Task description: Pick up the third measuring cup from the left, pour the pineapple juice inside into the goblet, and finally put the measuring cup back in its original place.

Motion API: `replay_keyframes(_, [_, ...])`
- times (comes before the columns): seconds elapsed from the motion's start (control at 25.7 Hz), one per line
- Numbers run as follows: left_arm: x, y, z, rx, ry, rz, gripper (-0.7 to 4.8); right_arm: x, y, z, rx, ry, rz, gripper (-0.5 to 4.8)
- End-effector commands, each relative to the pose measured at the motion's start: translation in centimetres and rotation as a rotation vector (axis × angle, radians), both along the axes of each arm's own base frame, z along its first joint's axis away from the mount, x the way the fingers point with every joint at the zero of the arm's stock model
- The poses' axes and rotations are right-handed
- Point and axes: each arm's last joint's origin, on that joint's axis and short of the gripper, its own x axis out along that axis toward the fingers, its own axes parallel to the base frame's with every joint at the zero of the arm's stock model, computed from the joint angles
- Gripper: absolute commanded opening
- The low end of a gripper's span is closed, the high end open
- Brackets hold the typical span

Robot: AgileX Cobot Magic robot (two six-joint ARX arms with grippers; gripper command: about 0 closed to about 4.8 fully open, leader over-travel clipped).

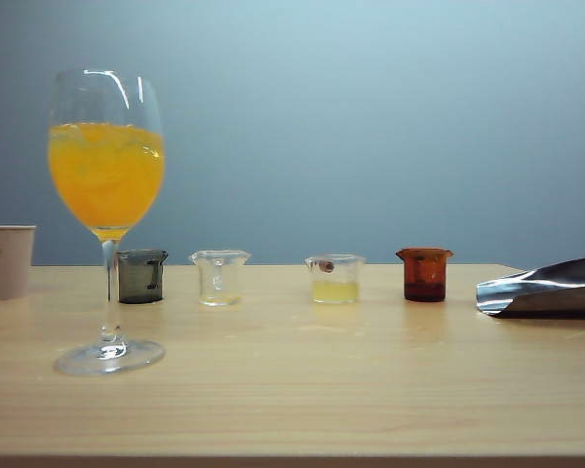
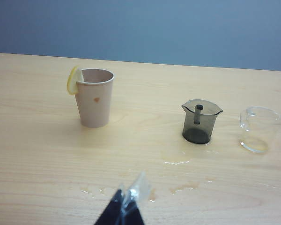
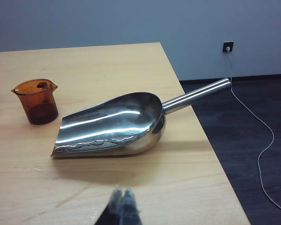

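Observation:
The third measuring cup (image 1: 334, 279), small and clear with a reddish stub handle, stands on the table right of centre. A little pale yellow pineapple juice (image 1: 334, 291) lies in its bottom. The goblet (image 1: 106, 195) stands tall at the near left, its bowl more than half full of vivid orange drink. Neither gripper shows in the exterior view. My left gripper (image 2: 126, 197) is shut and empty, low over the table, well short of the grey cup (image 2: 200, 121). My right gripper (image 3: 122, 193) is shut and empty, near the steel scoop (image 3: 117, 124). Neither wrist view shows the third cup or the goblet.
The row of cups runs grey (image 1: 141, 276), clear with flared lip (image 1: 219, 278), the third cup, then amber (image 1: 424, 274). A beige paper cup (image 2: 96, 97) carries a lemon slice. Wet spill marks (image 2: 178, 162) dot the wood. The scoop (image 1: 541, 288) lies by the table's right edge (image 3: 210, 154).

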Motion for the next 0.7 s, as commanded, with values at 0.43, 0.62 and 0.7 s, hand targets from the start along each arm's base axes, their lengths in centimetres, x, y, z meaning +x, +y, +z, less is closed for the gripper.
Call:
replay_keyframes(0.43, [-0.4, 0.0, 1.9, -0.043, -0.053, 0.007, -0.05, -0.4, 0.0, 2.1, 0.031, -0.054, 0.001, -0.03])
replay_keyframes(0.62, [-2.5, -0.1, 6.6, -0.034, -0.001, -0.009, -0.05, -2.1, 0.2, 7.5, 0.06, -0.12, 0.022, -0.03])
replay_keyframes(0.7, [-3.0, -0.1, 8.1, -0.028, -0.025, -0.005, -0.05, -2.6, 0.3, 9.5, 0.061, -0.126, 0.037, -0.03])
